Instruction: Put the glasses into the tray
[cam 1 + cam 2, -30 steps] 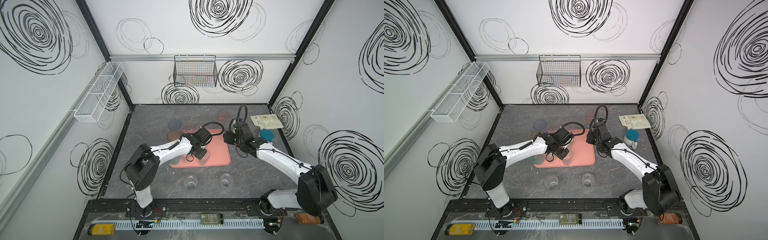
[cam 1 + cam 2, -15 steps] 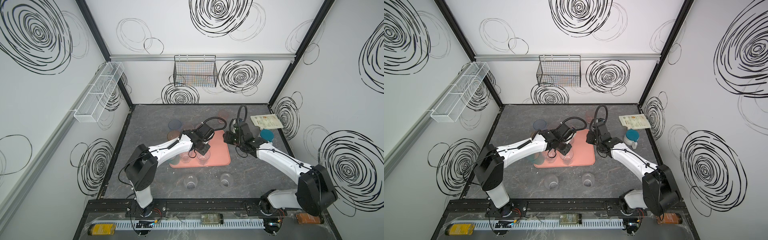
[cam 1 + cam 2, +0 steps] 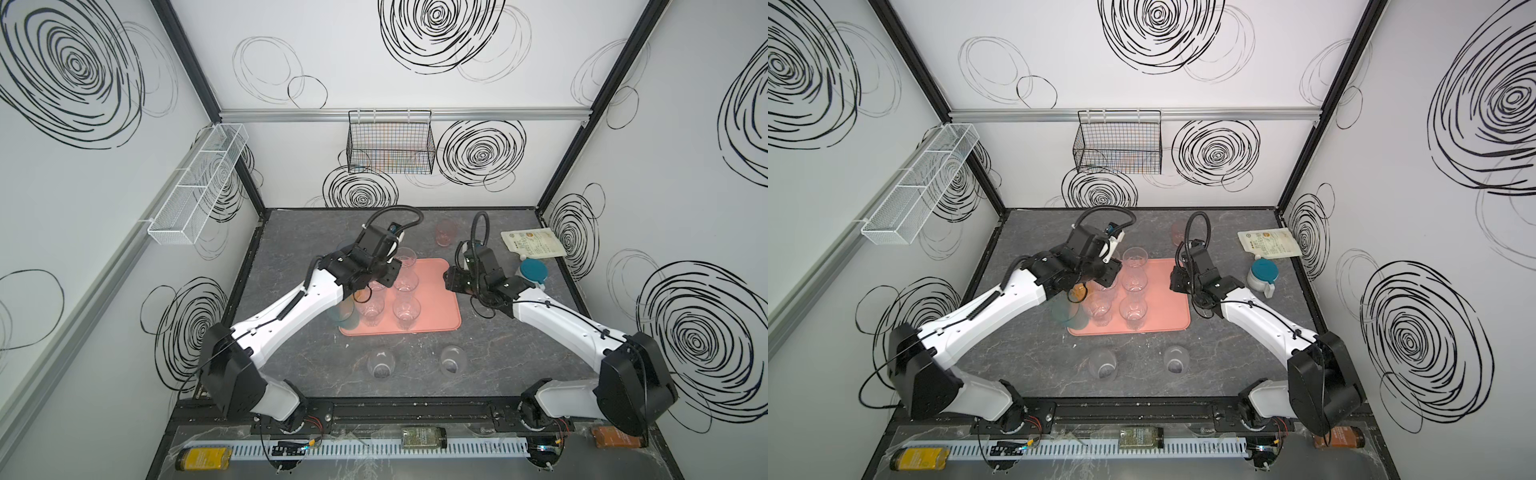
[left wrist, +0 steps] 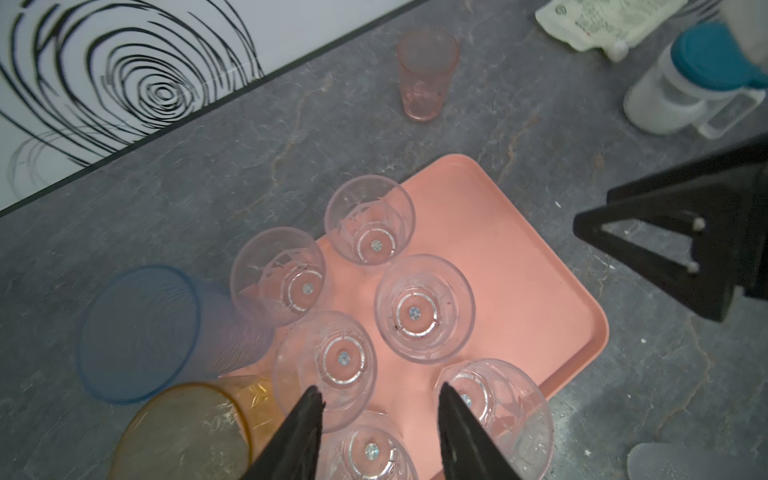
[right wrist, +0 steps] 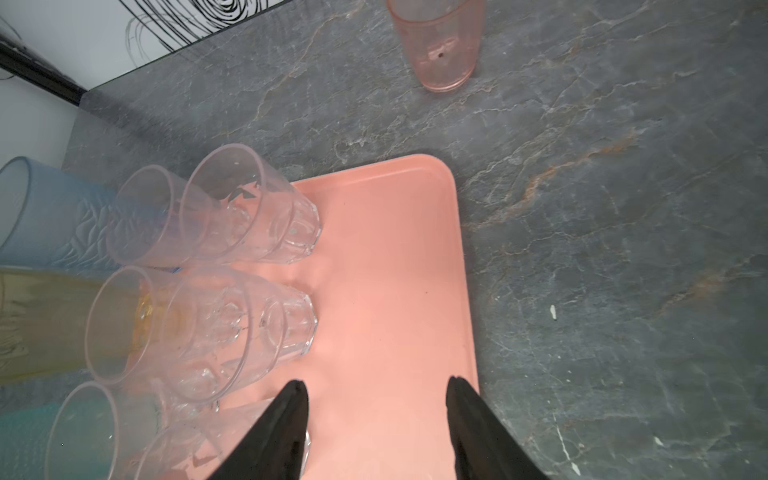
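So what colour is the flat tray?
The flat plastic tray is salmon pink, clearest in right wrist view.

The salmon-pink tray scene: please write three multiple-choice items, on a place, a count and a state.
1. The pink transparent plastic tumbler stands: A) on the salmon-pink plastic tray; B) on the grey table behind the tray; C) on the table before the tray.
2. Clear short tumblers on the table before the tray: A) none; B) two; C) four.
3. The right end effector is: A) open, empty; B) shut on a tumbler; C) shut, empty.
B: it stands beyond the tray's far rim. B: both top views show two. A: jaws apart over bare tray.
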Robot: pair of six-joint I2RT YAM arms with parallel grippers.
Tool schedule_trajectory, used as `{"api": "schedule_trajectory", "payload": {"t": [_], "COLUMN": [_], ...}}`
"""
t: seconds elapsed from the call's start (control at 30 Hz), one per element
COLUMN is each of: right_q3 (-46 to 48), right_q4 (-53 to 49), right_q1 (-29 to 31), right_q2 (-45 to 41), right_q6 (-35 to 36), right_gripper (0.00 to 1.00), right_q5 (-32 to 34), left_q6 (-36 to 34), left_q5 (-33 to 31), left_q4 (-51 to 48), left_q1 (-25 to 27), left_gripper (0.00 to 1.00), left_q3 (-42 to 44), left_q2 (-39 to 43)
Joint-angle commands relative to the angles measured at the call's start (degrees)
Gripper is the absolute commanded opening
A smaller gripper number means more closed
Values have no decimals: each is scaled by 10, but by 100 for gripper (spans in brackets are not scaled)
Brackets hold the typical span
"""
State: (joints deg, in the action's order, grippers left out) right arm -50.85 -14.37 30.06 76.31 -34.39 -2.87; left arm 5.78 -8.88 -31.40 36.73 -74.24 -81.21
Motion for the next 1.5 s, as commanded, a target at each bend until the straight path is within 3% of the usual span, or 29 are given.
{"api": "schedule_trajectory", "payload": {"t": [0.0, 0.13, 0.23, 0.4, 0.63, 0.9, 1.23, 1.47], "right_q3": [-22, -42, -58, -129, -177, -170, -146, -129], "right_q4": [-31, -61, -74, -122, -177, -190, -185, -157], "right_q1": [40, 115, 163, 268, 338, 361, 365, 365], "right_q2": [-17, -6, 14, 76, 150, 163, 155, 153], "right_q6": [30, 73, 92, 144, 171, 168, 178, 173], "right_gripper": [57, 57, 57, 57, 56, 56, 55, 54], "right_q5": [-10, -9, -45, -43, -89, -85, -63, -58], "left_q6": [-6, -1, 12, 64, 88, 146, 242, 282], "left_q5": [-30, -33, -9, 35, 55, 66, 159, 196], "left_q4": [57, 96, 111, 130, 114, 102, 151, 199], "left_q1": [-35, -102, -150, -220, -241, -271, -333, -320], "left_gripper": [56, 66, 73, 77, 78, 83, 82, 80], "left_q3": [59, 124, 162, 230, 279, 323, 426, 456], "left_q2": [57, 131, 175, 246, 294, 331, 352, 328]}}
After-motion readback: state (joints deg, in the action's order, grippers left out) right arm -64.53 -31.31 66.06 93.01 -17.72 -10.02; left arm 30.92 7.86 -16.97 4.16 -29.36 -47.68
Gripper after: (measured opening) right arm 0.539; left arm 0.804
